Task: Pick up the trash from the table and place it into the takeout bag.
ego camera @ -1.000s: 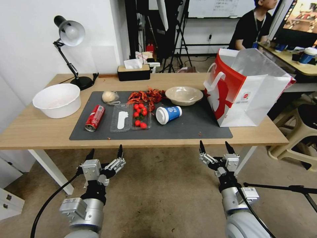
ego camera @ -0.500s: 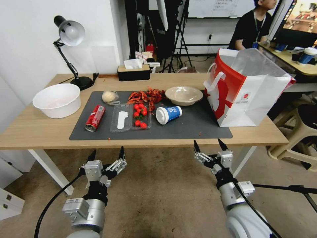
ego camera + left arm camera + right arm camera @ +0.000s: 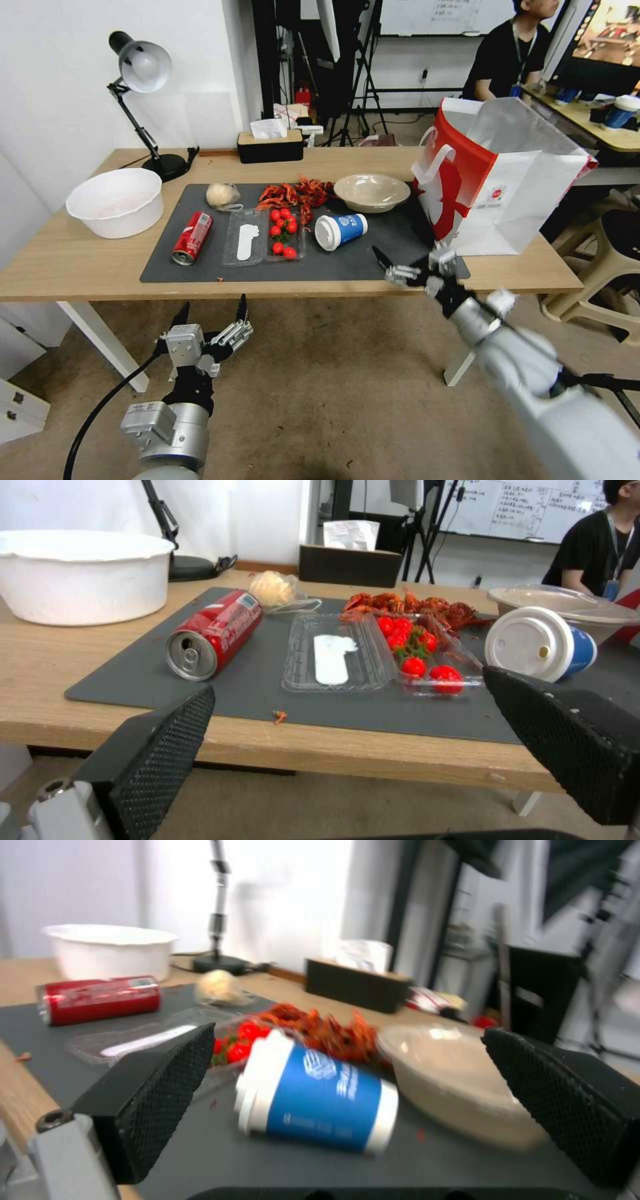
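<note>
Blue paper cup (image 3: 341, 231) lies just beyond the spread right end effector (image 3: 408, 263).

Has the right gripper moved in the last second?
Yes. The right gripper has risen from below the table edge to over the mat's front edge, nearer the blue cup.

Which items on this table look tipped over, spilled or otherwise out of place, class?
Two drink containers lie on their sides on the dark mat: the red soda can and the blue paper cup, its white lid on. Red crayfish shells are heaped loose on the mat beside the beige bowl.
</note>
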Available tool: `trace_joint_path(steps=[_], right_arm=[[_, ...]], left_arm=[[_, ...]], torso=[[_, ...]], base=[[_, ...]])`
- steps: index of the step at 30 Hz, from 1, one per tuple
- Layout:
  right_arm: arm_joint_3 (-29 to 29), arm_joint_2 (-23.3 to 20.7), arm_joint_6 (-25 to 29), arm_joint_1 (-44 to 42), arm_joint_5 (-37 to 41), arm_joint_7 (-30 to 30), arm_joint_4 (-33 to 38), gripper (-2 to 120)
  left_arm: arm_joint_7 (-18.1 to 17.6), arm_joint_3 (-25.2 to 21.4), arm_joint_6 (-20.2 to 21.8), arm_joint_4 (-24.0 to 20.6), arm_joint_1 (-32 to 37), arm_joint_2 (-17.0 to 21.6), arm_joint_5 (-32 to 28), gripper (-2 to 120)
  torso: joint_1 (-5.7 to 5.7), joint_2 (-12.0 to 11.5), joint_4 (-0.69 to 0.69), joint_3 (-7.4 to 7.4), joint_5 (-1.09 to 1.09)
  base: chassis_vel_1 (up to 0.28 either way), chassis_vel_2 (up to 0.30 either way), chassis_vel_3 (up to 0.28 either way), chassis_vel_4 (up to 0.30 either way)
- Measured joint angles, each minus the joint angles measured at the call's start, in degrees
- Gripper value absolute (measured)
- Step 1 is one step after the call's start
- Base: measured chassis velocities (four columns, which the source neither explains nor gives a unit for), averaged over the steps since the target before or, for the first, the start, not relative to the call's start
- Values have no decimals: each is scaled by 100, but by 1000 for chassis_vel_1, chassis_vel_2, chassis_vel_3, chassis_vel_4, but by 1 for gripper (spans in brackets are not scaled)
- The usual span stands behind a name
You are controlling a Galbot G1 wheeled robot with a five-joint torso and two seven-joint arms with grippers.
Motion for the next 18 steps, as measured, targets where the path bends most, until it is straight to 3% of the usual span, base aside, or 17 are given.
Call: trace_joint_path(steps=[2,4,7,18], right_arm=[[-320,-210,-81,857,52,-827,-608,100],[-406,-236,-72,1013,34,-969,-729,100],[-920,-380,23,1976,-192,-1774,-1325,100],[-2297,-247,344,3671,-916,-2865,-2594,100]], left_arm=[[-5,2,-2,3,-20,0,0,100],[-7,2,-2,4,-22,0,0,100],[-9,6,-2,11,-36,0,3,100],[-23,-65,-2,19,-62,0,-12,100]], torso=[[0,0,-1,0,1],[0,0,-1,1,2],[0,0,0,0,-1],[0,1,-2,0,2]], base=[[0,0,0,0],[0,0,0,0],[0,0,0,0],[0,0,0,0]])
